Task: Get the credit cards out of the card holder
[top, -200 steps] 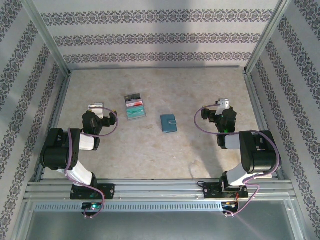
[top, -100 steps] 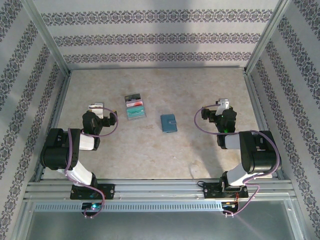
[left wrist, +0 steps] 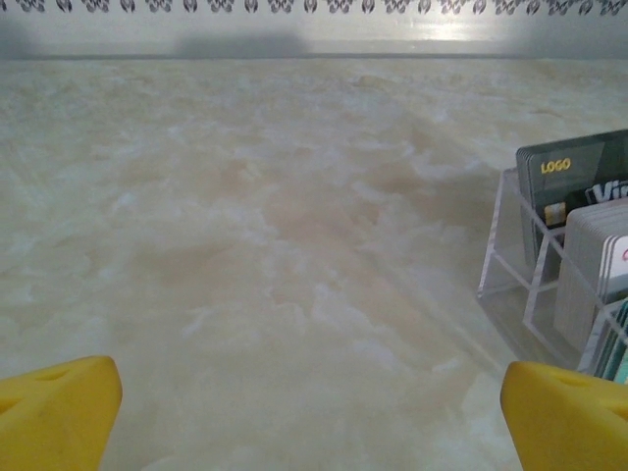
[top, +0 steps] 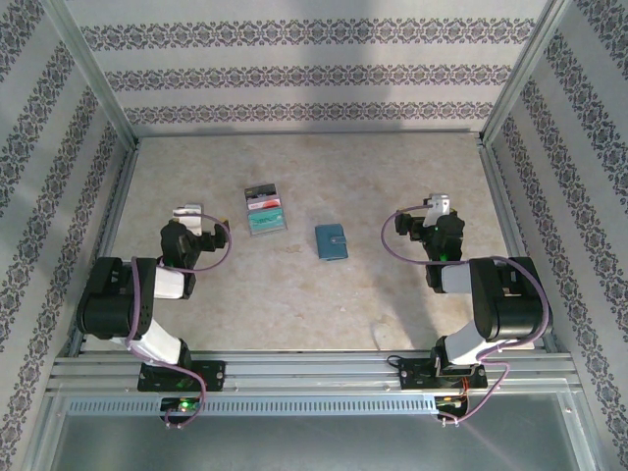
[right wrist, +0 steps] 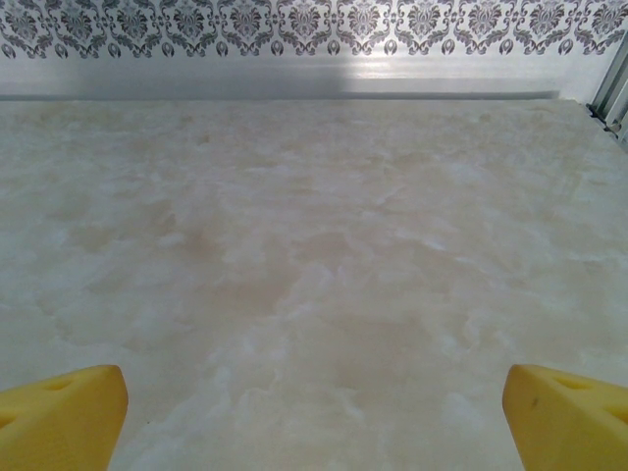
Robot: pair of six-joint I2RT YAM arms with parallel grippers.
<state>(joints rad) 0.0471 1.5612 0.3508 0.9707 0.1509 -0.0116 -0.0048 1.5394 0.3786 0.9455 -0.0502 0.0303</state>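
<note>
A small teal-blue wallet lies shut on the marble table between the two arms. To its left, the credit cards (top: 265, 211) stand in the card holder, a clear tiered rack (left wrist: 510, 265): a dark grey card (left wrist: 579, 182) at the back, a white one (left wrist: 601, 255) in front of it, and a teal edge (left wrist: 616, 355). My left gripper (top: 186, 211) is left of the rack, open, yellow fingertips (left wrist: 59, 412) wide apart over bare table. My right gripper (top: 437, 205) is right of the wallet, open (right wrist: 314, 417), nothing between its fingers.
Aluminium posts and patterned walls (top: 314, 69) close the table in on three sides. A metal rail (top: 314, 373) carries the arm bases at the near edge. Bare marble (right wrist: 314, 245) lies ahead of both grippers up to the back wall.
The left arm's elbow has settled slightly lower and leftward. The wallet, cards and right arm have not moved.
</note>
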